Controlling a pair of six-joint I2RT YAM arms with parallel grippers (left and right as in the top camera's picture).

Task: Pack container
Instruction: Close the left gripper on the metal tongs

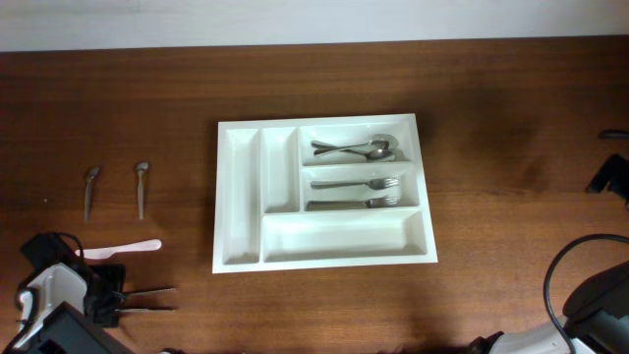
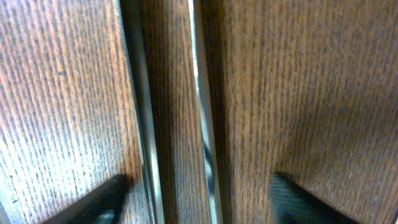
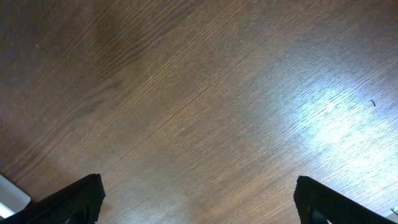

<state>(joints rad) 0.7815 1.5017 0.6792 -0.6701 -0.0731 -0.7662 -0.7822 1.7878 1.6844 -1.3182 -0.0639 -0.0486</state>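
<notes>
The container [image 1: 240,197], a white cutlery tray, lies mid-table. Its upper right compartment holds spoons [image 1: 356,148] and the one below holds forks [image 1: 354,194]; the other compartments are bare. My left gripper [image 1: 111,301] sits low at the front left. Its jaws are open and straddle two thin metal knives [image 1: 149,291] [image 1: 149,309] lying side by side. In the left wrist view both knives [image 2: 147,143] [image 2: 200,112] run between the dark fingertips [image 2: 112,193] of the left gripper [image 2: 199,183]. My right gripper [image 3: 198,186] hangs open over bare wood with nothing between its fingers.
Two metal spoons [image 1: 90,189] [image 1: 142,187] and a pale plastic knife [image 1: 120,249] lie on the table left of the tray. The right arm with its cable [image 1: 590,295] fills the front right corner. A dark object [image 1: 611,175] sits at the right edge.
</notes>
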